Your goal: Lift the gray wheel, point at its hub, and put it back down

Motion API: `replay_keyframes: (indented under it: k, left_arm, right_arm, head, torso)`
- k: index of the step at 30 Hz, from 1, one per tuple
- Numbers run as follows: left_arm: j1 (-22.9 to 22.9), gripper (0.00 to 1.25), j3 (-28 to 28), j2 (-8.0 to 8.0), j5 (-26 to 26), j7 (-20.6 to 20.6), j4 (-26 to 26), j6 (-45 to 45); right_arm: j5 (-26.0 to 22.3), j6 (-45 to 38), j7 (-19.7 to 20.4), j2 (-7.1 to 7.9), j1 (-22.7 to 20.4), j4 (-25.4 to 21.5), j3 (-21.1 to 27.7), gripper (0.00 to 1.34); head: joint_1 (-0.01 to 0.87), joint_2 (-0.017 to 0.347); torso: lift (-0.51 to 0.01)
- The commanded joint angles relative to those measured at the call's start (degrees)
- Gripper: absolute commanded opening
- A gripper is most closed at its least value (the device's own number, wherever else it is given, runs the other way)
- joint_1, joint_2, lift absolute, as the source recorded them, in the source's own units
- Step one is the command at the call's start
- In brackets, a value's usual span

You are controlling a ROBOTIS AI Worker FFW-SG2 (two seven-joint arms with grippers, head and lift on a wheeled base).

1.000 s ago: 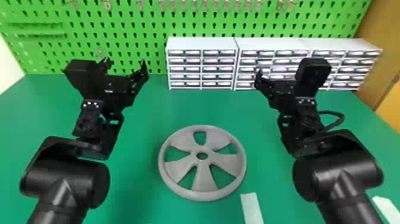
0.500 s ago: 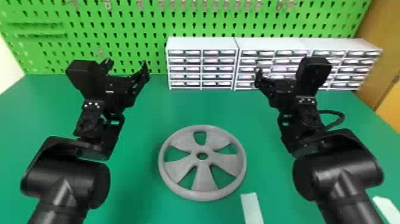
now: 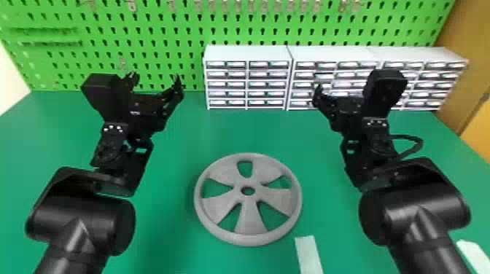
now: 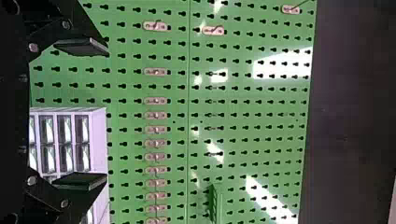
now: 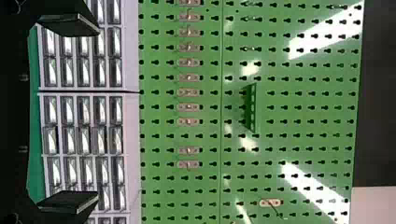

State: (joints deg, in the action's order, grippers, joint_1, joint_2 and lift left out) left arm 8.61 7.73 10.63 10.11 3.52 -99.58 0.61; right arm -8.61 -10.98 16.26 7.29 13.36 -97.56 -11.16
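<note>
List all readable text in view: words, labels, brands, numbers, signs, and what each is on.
None readable.
Drawer units: pale patches on the fronts, too small to tell if they carry print.
Gray wheel, green pegboard, white strip near the wheel: no print I can make out.

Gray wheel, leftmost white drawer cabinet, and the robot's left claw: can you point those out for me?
Gray wheel (image 3: 248, 211), head view: on a spoke just below the hub hole.
Leftmost white drawer cabinet (image 3: 247, 83), head view: middle of its front.
Left claw (image 3: 155, 77), head view: midway between its parted fingertips.
</note>
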Motion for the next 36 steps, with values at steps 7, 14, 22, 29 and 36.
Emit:
replay_keyframes:
  k: [7,14,22,29,36]
  left_arm:
    - [0.0,0.94,0.0,0.00,-0.1,0.0,0.0,0.0]
    - [0.0,0.94,0.0,0.00,-0.1,0.0,0.1,0.0]
    - [0.1,0.94,0.1,0.00,-0.1,0.0,0.1,0.0]
    - [0.1,0.94,0.0,0.00,-0.1,0.0,0.1,0.0]
    - [0.1,0.94,-0.1,0.00,-0.1,0.0,0.1,0.0]
  right_arm:
    - [-0.2,-0.2,0.0,0.09,-0.1,0.0,0.0,1.27]
    - [-0.2,-0.2,0.0,0.18,0.0,0.0,0.0,1.27]
    - [-0.2,-0.3,0.0,0.18,0.1,0.0,-0.1,1.27]
    - [-0.2,-0.3,0.0,0.18,0.2,0.0,0.0,1.27]
    - [-0.3,-0.3,0.0,0.09,0.2,0.0,0.0,1.27]
  head:
    - [0.692,0.048]
    - [0.692,0.048]
    - [0.692,0.048]
    - [0.692,0.048]
    - [0.692,0.048]
  torso:
    - [-0.088]
    - [-0.088]
    - [-0.088]
    - [-0.088]
    - [-0.088]
